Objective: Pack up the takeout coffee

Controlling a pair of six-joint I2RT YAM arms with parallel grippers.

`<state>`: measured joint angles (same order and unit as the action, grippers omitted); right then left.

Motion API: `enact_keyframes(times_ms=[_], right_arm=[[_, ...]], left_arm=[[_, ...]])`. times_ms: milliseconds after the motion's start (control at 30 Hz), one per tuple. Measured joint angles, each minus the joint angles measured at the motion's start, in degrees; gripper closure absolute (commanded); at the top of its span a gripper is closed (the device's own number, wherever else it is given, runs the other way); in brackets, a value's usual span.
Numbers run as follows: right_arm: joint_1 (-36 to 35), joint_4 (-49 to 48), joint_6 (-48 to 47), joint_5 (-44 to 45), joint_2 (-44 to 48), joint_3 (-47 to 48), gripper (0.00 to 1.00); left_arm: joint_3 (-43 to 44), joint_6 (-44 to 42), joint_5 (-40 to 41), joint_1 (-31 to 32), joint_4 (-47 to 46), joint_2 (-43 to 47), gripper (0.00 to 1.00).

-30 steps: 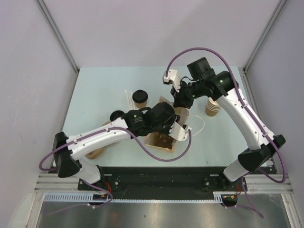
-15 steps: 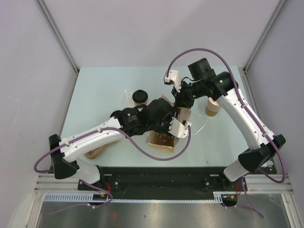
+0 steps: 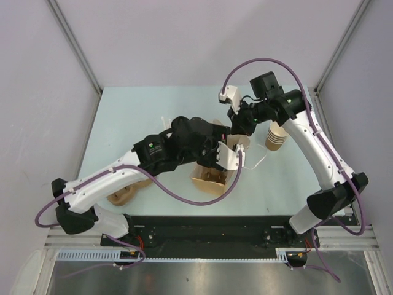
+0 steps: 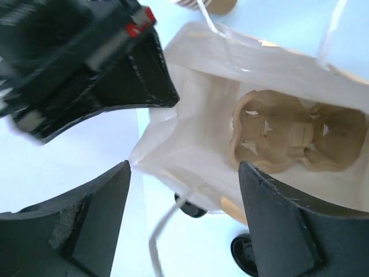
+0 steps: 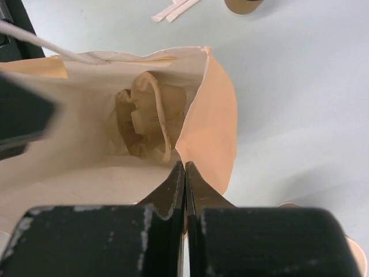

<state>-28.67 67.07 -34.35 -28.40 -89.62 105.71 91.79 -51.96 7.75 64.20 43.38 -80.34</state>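
Sitting on table point(image 5: 288, 86) beyond bag point(image 5: 213, 127), coffee cup point(image 5: 242, 4) shows only tan body at frame edge; left arm point(image 3: 123, 175) hides it from above. Likely light, thin-walled, spill-prone: grip mid-body, gently, upright. Left gripper point(image 4: 184, 190) spread, empty, over bag mouth. Right gripper point(image 5: 184, 173) pressed together, pinching bag rim. Tray point(image 4: 294, 133) covers bag floor; tight entry. Sticks point(image 5: 176, 10) near cup.

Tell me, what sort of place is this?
Probably a robot test cell, not a real café: plain grey walls with metal posts, one pale table, and coffee props like a paper bag and stacked cups.
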Motion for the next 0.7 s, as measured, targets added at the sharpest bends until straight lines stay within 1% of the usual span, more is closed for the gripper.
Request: enact_keyframes(times_ms=[233, 400, 567, 700], right_arm=[[5.03, -0.57, -0.09, -1.88, -4.98, 0.0, 1.0], [6.58, -0.87, -0.17, -4.61, -8.28, 0.55, 1.0], [7.13, -0.13, -0.22, -5.6, -8.98, 2.82, 1.0], [7.1, 0.85, -0.33, -5.73, -8.96, 2.97, 1.0]], left_arm=[[3.34, 3.23, -3.74, 0.0, -0.96, 2.23, 0.09], [7.06, 6.75, -5.55, -0.87, -2.12, 2.62, 0.05], [9.81, 11.13, -7.78, -4.76, -2.14, 2.69, 0.04], [9.99, 14.88, -9.53, -8.2, -2.05, 3.69, 0.04]])
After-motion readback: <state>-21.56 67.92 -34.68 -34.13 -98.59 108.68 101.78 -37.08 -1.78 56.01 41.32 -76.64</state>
